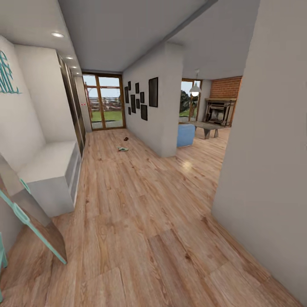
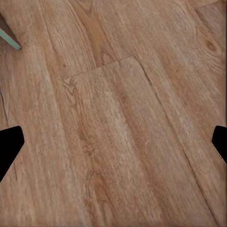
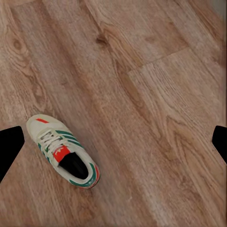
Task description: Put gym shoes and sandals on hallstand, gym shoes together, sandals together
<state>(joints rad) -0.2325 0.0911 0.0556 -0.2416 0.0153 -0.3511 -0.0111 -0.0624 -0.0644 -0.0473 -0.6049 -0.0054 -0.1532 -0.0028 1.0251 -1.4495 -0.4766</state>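
Right pincer (image 3: 113,139) hangs spread wide above the corridor floor (image 3: 156,94), one gym shoe (image 3: 63,151) lying below. Left pincer (image 2: 113,142), also spread, faces bare planks. Head view: another gym shoe (image 1: 123,149) and a sandal (image 1: 126,138) lie far down the corridor.

This is looking like a lived-in home, seen from inside its entrance corridor. Light wood-grain plank flooring (image 1: 140,221) is running the whole length of the passage toward glazed wooden doors (image 1: 103,101) giving onto a green garden. A cluster of dark picture frames (image 1: 140,100) is hanging on the white wall, and a pale-grey hallstand (image 1: 53,170) is standing along the opposite side, with a teal-framed mirror (image 1: 30,213) leaning near it. Recessed ceiling lights (image 1: 57,35) are glowing overhead. Through the opening, a living room is showing: a brick wall (image 1: 226,87), a dark fireplace (image 1: 218,111), a pendant lamp (image 1: 195,90) and a blue seat (image 1: 186,134). A gym shoe (image 3: 62,150) is lying loose on the planks.
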